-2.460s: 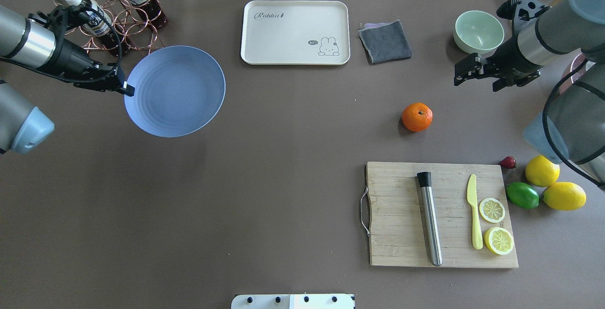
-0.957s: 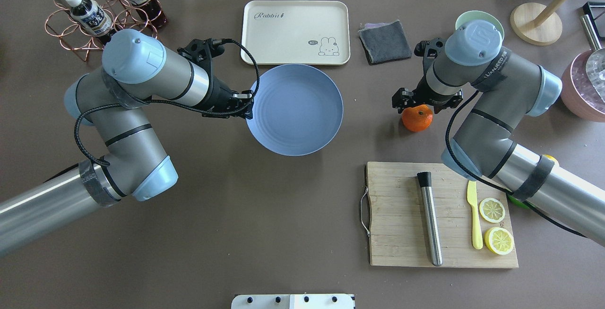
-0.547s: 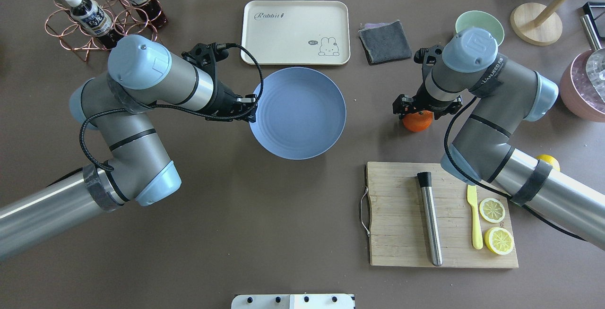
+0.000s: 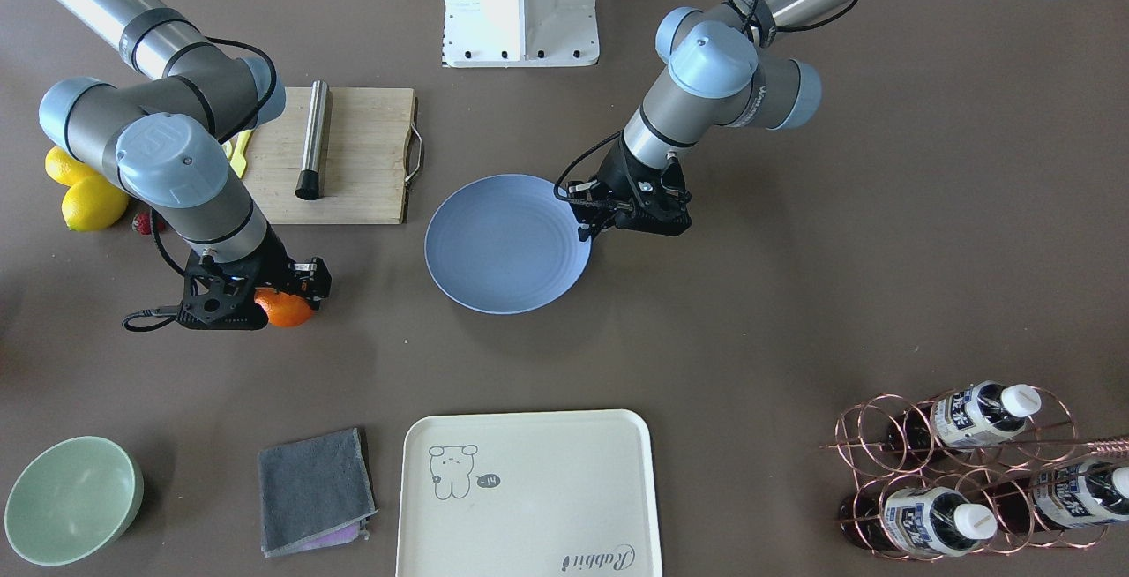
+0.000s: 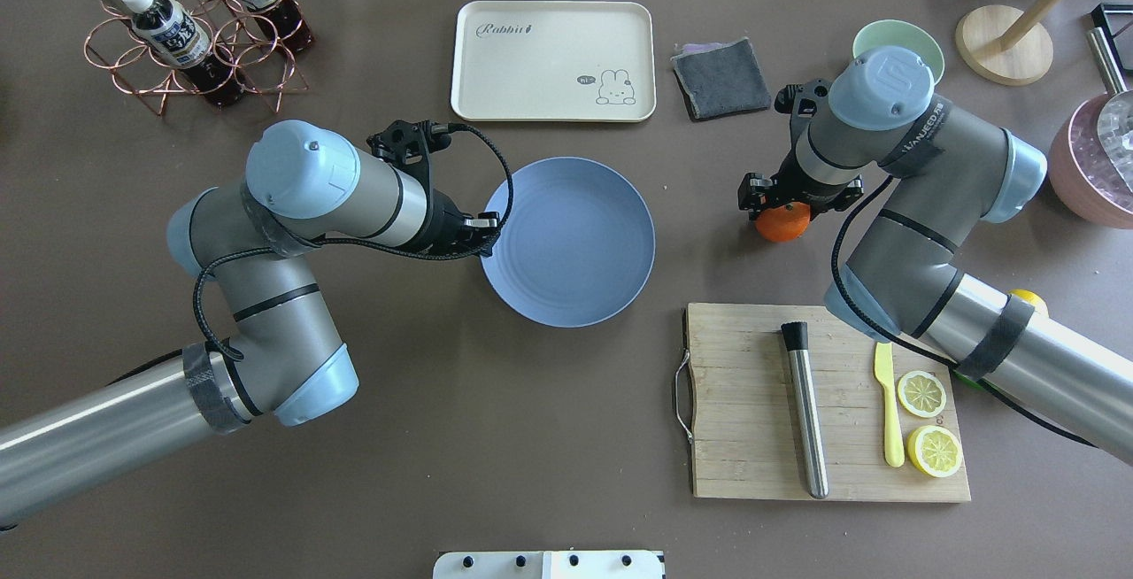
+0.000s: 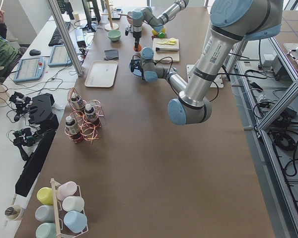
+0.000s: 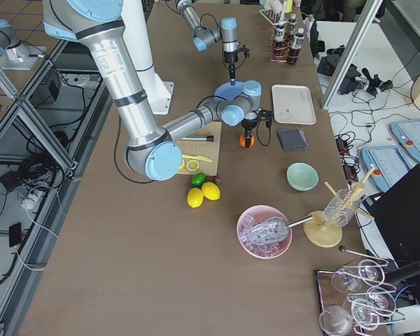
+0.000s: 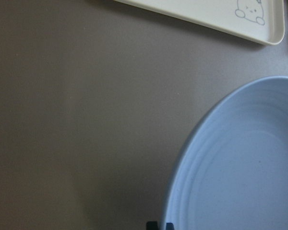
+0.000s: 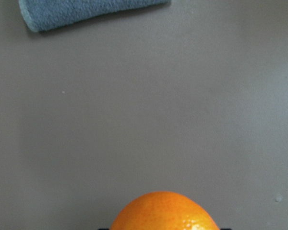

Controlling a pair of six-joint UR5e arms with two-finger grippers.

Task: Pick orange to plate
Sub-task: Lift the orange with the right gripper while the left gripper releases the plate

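Observation:
The orange [image 5: 784,225] lies right of the table's middle, half hidden under my right gripper [image 5: 788,205]. In the right wrist view the orange [image 9: 164,212] fills the bottom centre, with a dark fingertip tight against each side, so that gripper is shut on it. The front view shows the orange [image 4: 287,310] low at the table under the right gripper [image 4: 265,296]. The light blue plate [image 5: 575,247] is near the table's middle, and my left gripper [image 5: 489,238] is shut on its left rim. The front view shows the plate [image 4: 503,246] and left gripper [image 4: 589,228].
Behind the plate lies a cream tray [image 5: 553,61], and a grey cloth [image 5: 721,76] is to its right. The mint bowl [image 4: 71,498] stands behind the right arm. A cutting board [image 5: 752,411] holds a metal muddler, a knife and lemon halves. Bottle rack [image 5: 177,30] at back left.
My left arm has carried the plate from the left toward the table's middle. My right gripper came down over the orange and closed around it; the orange has shifted slightly.

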